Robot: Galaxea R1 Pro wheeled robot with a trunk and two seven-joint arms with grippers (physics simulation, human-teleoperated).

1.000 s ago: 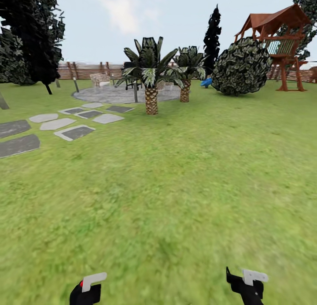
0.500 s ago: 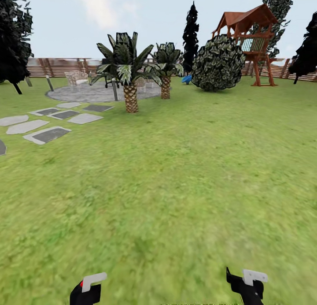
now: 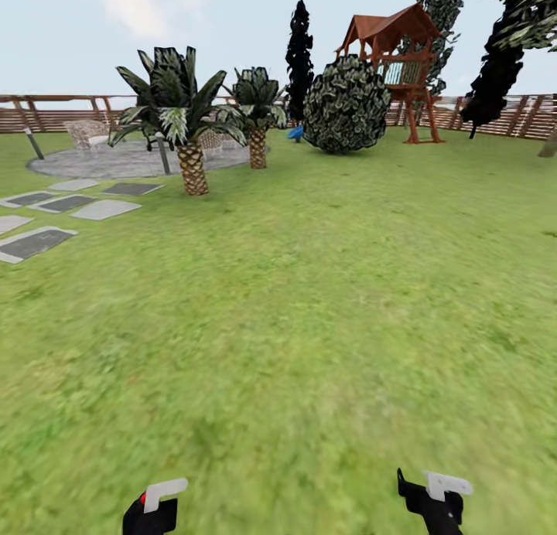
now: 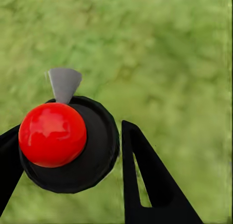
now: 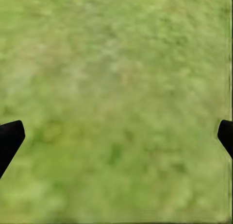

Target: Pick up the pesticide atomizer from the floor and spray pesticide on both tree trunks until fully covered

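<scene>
In the left wrist view my left gripper (image 4: 68, 134) is shut on the pesticide atomizer (image 4: 94, 151), a black round body with a red ball cap and a grey nozzle. In the head view the left gripper (image 3: 153, 508) sits at the bottom edge with a red speck of the atomizer (image 3: 143, 498) showing. My right gripper (image 3: 435, 500) is open and holds nothing, its fingertips (image 5: 10, 136) wide apart over the grass. Tall dark trees (image 3: 495, 67) stand far off at the right by the fence (image 3: 510, 114). A pale trunk base (image 3: 548, 144) shows at the right edge.
Wide lawn (image 3: 309, 303) stretches ahead. Two palm-like plants (image 3: 179, 110) and a round bush (image 3: 346, 106) stand mid-distance, with a wooden play tower (image 3: 394, 63) behind. Grey stepping stones (image 3: 62, 206) and a paved circle (image 3: 116, 160) with chairs lie at the left.
The whole head view has shifted left, so the camera has turned right; the dark trees at the right have come into view. Both grippers keep their places and the atomizer stays held.
</scene>
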